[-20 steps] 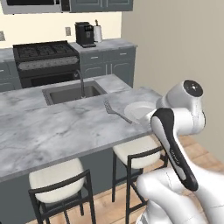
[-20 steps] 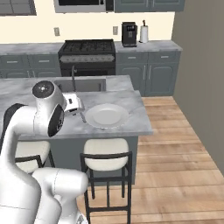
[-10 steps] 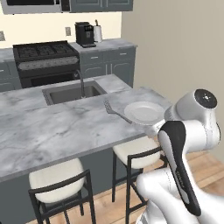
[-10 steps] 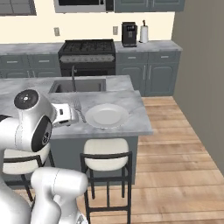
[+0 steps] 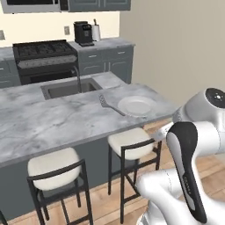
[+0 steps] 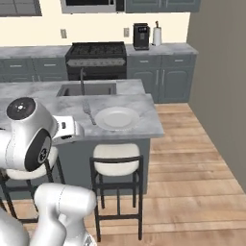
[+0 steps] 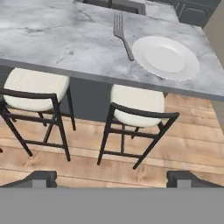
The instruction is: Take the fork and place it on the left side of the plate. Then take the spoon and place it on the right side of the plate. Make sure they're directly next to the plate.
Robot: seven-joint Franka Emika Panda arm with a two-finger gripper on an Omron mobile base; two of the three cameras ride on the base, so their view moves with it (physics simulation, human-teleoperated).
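Observation:
The grey fork [image 7: 123, 37] lies on the marble island counter [image 7: 52, 39], its handle tip close to the left rim of the white plate [image 7: 165, 57]. From the base views the fork [image 5: 110, 105] [image 6: 88, 114] sits just left of the plate [image 5: 137, 105] [image 6: 116, 118]. The spoon is out of view. My gripper [image 7: 111, 177] is open and empty. It hangs well back from the counter's front edge, over the stools and the floor. In the right base view the hand [image 6: 69, 129] points toward the island.
Two white-cushioned stools [image 7: 139, 107] [image 7: 33, 85] stand under the counter's front edge. A sink with a faucet [image 5: 70, 88] lies behind the fork. A stove [image 6: 98, 53] and a coffee machine [image 6: 141, 36] stand on the back wall. Wooden floor [image 6: 192, 158] stretches to the right.
The arm has swung back from the counter toward the base, its elbow moving outward. The gripper stayed open. Fork and plate have not moved.

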